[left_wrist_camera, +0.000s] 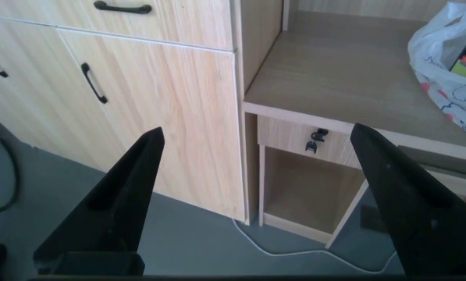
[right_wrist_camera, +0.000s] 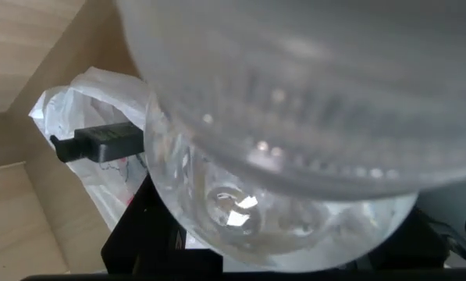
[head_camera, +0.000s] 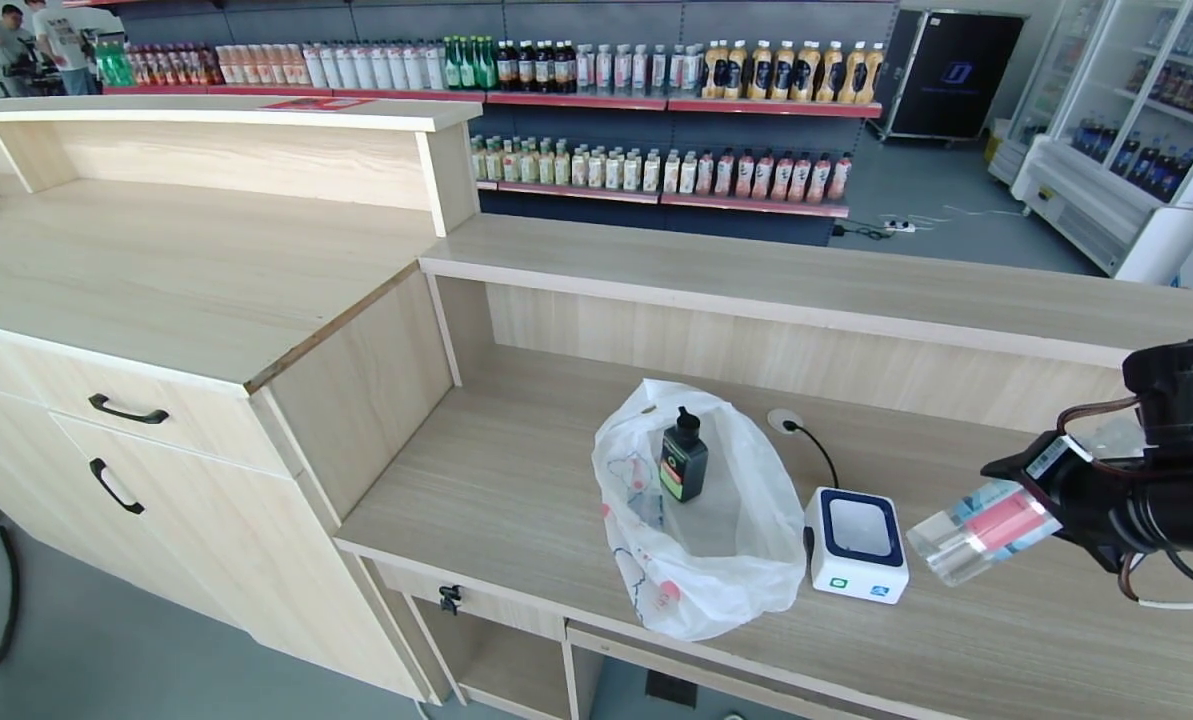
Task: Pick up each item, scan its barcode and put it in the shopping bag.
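My right gripper [head_camera: 1051, 500] is shut on a clear bottle with a pink and blue label [head_camera: 984, 530], held tilted above the counter just right of the white barcode scanner [head_camera: 856, 545]. Up close in the right wrist view, the clear bottle [right_wrist_camera: 295, 164] blocks most of what lies behind it. The white shopping bag [head_camera: 716, 560] lies open left of the scanner, with a black bottle [head_camera: 683, 458] upright in it. In the left wrist view, my left gripper [left_wrist_camera: 256, 211] hangs open and holds nothing, high in front of the cabinet, with the bag [left_wrist_camera: 447, 55] far off.
A black cable [head_camera: 814, 445] runs from the scanner to a hole in the counter. A raised ledge [head_camera: 806, 290] borders the counter at the back. Wooden cabinets with black handles [head_camera: 126, 410] stand to the left. Drink shelves [head_camera: 656, 100] fill the background.
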Available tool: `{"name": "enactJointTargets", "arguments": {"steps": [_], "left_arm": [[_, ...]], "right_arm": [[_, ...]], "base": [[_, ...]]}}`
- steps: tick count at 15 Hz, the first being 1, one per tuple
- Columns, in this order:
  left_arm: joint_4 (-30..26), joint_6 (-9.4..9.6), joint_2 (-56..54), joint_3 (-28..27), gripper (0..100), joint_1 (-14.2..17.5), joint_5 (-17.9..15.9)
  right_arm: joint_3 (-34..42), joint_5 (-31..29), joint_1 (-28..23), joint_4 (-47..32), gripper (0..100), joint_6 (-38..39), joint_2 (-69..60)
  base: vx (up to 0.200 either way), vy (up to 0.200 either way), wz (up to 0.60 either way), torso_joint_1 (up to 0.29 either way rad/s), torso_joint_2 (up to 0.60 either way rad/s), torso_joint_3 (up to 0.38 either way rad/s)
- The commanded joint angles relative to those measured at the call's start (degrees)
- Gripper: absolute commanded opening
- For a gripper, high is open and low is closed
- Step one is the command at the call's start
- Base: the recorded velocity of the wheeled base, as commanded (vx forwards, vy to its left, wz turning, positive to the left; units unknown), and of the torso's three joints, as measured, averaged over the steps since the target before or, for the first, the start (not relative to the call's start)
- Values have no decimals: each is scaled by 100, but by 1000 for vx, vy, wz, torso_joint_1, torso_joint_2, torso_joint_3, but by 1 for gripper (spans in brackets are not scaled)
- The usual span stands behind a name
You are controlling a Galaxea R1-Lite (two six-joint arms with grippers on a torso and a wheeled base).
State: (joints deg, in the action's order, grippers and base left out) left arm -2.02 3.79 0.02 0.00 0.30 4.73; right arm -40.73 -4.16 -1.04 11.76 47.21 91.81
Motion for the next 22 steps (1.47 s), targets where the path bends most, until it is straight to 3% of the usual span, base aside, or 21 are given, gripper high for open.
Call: {"name": "enactJointTargets", "arguments": {"steps": [1, 22], "left_arm": [[0, -1, -2, 0, 100, 5, 2], [0, -1, -2, 0, 100, -4, 2]], "right_arm": [[21, 82, -151, 10, 0, -10, 153], [-243, 688, -151, 669, 0, -301, 742]], "base": [[0, 0, 0, 0, 0, 0], [0, 0, 0, 0, 0, 0]]}}
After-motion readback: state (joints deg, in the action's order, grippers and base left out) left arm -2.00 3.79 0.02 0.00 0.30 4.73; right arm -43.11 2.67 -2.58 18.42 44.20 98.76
